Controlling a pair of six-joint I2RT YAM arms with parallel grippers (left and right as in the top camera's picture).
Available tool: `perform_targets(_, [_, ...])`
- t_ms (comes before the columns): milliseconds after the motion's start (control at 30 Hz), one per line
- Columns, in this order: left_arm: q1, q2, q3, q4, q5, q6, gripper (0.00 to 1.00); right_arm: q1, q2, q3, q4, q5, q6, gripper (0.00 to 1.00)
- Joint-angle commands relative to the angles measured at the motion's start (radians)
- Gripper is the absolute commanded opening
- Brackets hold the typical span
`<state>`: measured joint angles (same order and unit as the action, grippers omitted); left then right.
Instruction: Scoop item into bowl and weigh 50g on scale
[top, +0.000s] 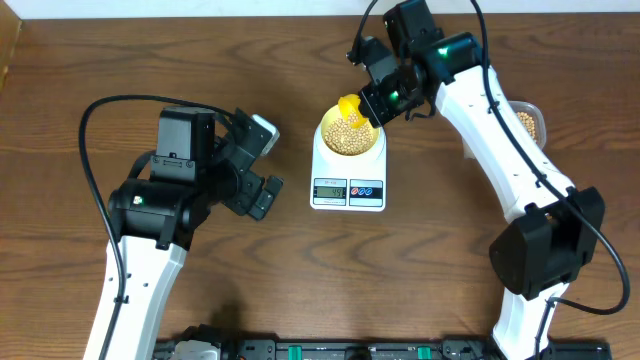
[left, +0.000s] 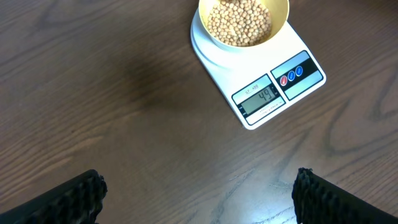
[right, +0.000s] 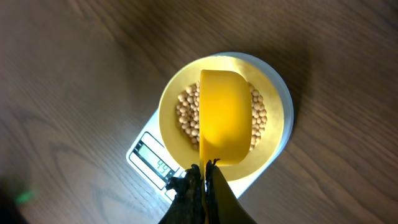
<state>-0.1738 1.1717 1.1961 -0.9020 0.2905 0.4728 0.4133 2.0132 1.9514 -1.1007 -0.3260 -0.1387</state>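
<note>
right pincer (right: 202, 173) clamped on the yellow scoop (right: 225, 118), its length pointing down over the bowl (right: 166, 124).

**A:** How many scales are you counting?

**B:** I'm counting one scale (top: 347, 190). It's carrying one display (left: 261, 96) and three round buttons (left: 285, 79).

**A:** And bowls?

**B:** One bowl (right: 166, 115) is showing, and one yellow scoop (right: 225, 118).

**A:** Are you getting a number for the beans (left: 239, 25)?

**B:** No, they're lying heaped, far too many to count.

**A:** What else are you seeing?

**B:** One tub (top: 530, 122) is peeking out, partly hidden. Two arms are reaching over the one surface (top: 100, 60), the left arm (top: 150, 210) and the right arm (top: 500, 130). Each is ending in one hand, so I'm counting two: the left hand (top: 268, 165) and the right hand (right: 202, 186).
</note>
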Motion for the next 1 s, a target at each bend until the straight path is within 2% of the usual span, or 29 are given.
perform_targets(0, [0.004,0.004,-0.001,-0.003,0.015,0.013,0.98,0.015,-0.026,0.02,-0.011,0.04,-0.043,0.01])
perform_targets(967, [0.004,0.004,-0.001,-0.003,0.015,0.013,0.98,0.046,-0.026,0.02,0.013,0.143,-0.121,0.01])
